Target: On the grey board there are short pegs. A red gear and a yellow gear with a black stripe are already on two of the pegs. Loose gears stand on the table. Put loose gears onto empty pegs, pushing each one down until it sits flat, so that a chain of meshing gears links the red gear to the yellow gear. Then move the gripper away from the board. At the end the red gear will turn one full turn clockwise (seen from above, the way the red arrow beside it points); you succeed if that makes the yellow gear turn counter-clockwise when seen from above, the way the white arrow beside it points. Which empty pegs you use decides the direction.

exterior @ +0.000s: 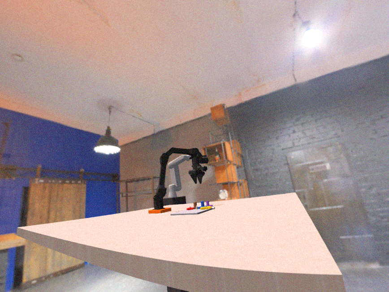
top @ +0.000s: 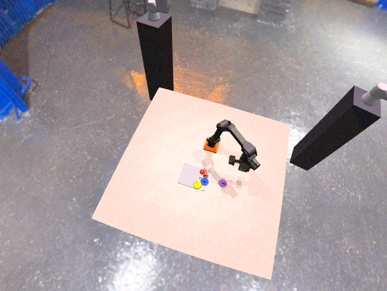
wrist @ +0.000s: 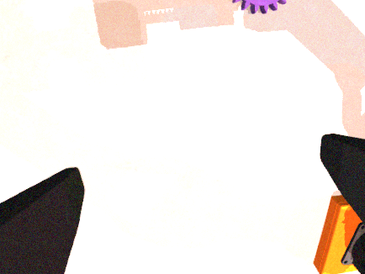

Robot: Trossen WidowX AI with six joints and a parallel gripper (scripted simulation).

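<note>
Top view: one open, unladen gripper (top: pixel 244 165) (exterior: pixel 196 182) (wrist: pixel 203 163); five toothed gears, one a round purple gear (top: pixel 222 182) (exterior: pixel 207 203) (wrist: pixel 260 3) on the smooth worktop (top: pixel 174 225) (exterior: pixel 220 242), beside one flat grey board (top: pixel 187 176) (exterior: pixel 183 214).

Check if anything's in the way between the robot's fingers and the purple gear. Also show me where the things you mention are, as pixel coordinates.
Nothing visible is: the open fingers (exterior: pixel 194 178) hang higher and off to one side of the purple gear (top: pixel 222 182) (exterior: pixel 207 203) (wrist: pixel 259 4).

matt black plastic-looking arm (top: pixel 236 135) (exterior: pixel 162 171) above the table, smooth pale top on the table (top: pixel 150 200) (exterior: pixel 220 238), flat plastic-looking purple gear (top: pixel 222 182) (wrist: pixel 260 3) on the table, glossy grey floor (top: pixel 78 150) around the table, rough brick wall (exterior: pixel 270 135) beyond the table, grainy wooden door (exterior: pixel 53 226) behind the table
</note>
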